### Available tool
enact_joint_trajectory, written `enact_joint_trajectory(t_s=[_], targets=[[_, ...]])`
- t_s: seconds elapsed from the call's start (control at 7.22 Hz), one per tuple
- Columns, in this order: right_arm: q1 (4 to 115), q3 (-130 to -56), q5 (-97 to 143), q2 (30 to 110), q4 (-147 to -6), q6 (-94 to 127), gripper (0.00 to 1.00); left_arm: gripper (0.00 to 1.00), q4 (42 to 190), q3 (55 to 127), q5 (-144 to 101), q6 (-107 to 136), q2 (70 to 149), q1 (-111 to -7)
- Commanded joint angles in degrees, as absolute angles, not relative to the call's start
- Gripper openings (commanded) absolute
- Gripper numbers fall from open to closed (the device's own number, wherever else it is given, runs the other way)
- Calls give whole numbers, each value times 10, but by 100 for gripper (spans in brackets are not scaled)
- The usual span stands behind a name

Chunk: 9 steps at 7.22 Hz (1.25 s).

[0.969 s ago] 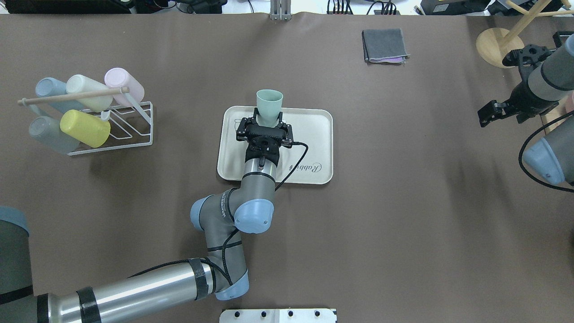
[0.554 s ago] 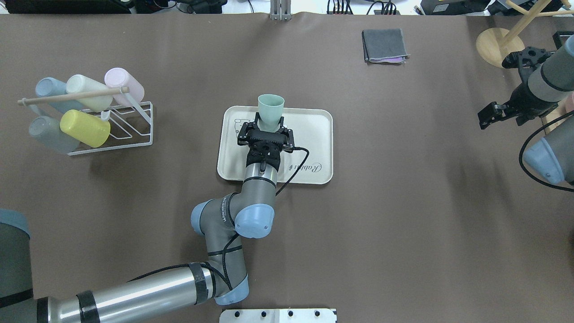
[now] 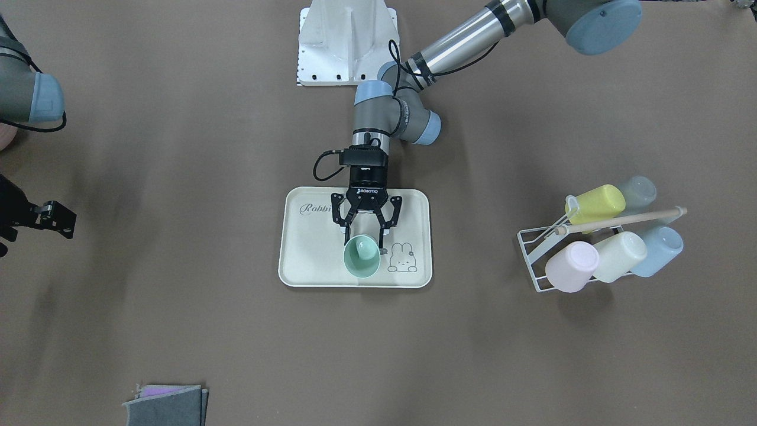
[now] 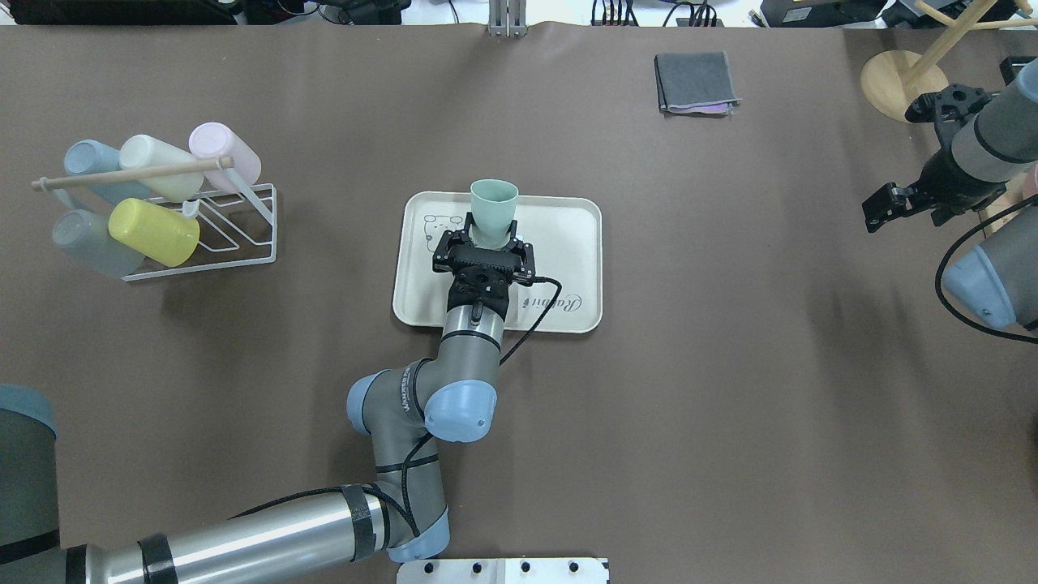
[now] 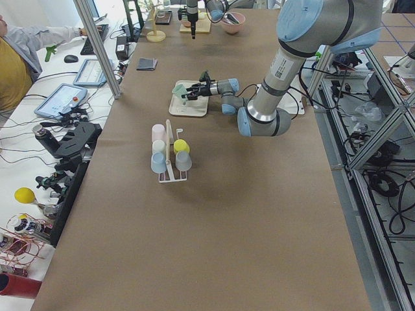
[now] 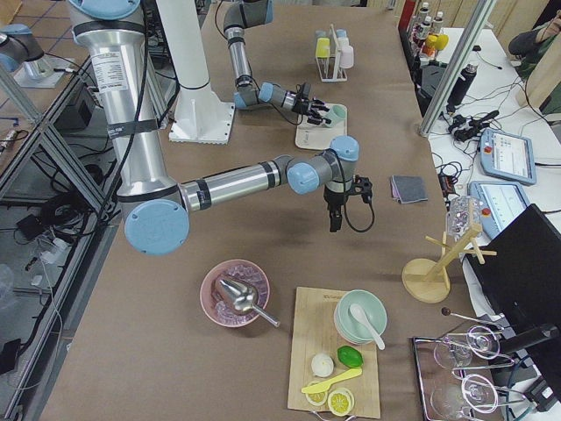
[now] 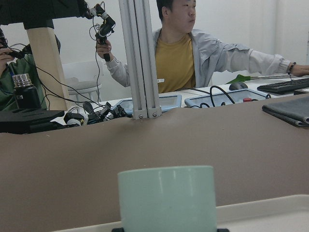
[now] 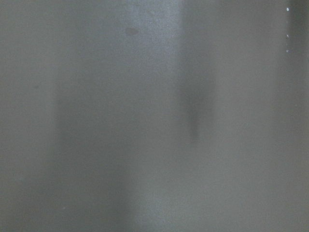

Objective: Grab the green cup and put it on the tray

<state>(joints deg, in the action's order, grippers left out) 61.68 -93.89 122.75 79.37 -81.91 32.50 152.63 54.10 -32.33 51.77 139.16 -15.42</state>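
On the tabletop (image 4: 730, 365) you've got a white wire rack (image 4: 272, 227) with five pastel cups standing upside down: yellow-green (image 4: 154, 232), pink (image 4: 225, 152), cream (image 4: 161, 167), blue (image 4: 91, 166) and grey-blue (image 4: 93, 243). A wooden dowel (image 4: 130, 173) runs across them. A folded grey cloth (image 4: 696, 81) sits well apart. At the other end are a wooden stand (image 4: 902, 85), a pink bowl (image 6: 210, 303) holding a metal scoop (image 6: 235, 296), and a cutting board (image 6: 314, 324) with a lime (image 6: 350, 356).

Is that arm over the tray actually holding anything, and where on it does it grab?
The left end effector holds the green cup, one finger on each side of its lower wall near the base, upright over the tray.
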Motion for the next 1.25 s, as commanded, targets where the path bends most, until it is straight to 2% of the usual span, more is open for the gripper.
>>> enact_joint_trajectory(t_s=[0.0,0.14,0.28,0.42,0.83,1.11], targets=[[621,-938,1228,794,-819,324,100,3,1541,541,-322,517,1390,-151],[621,-933,1228,793,-819,324,100,16,1541,543,-322,517,1390,-151],[621,-932,1229,794,-819,323,100,82,1541,545,-322,507,1390,-151],[621,-930,1228,794,-820,310,100,99,1547,545,-322,496,1387,-151],[621,-919,1227,792,-818,307,100,99,1591,555,-322,449,1378,-150],[625,-921,1227,792,-817,308,100,99,1690,568,-343,324,1369,-150]])
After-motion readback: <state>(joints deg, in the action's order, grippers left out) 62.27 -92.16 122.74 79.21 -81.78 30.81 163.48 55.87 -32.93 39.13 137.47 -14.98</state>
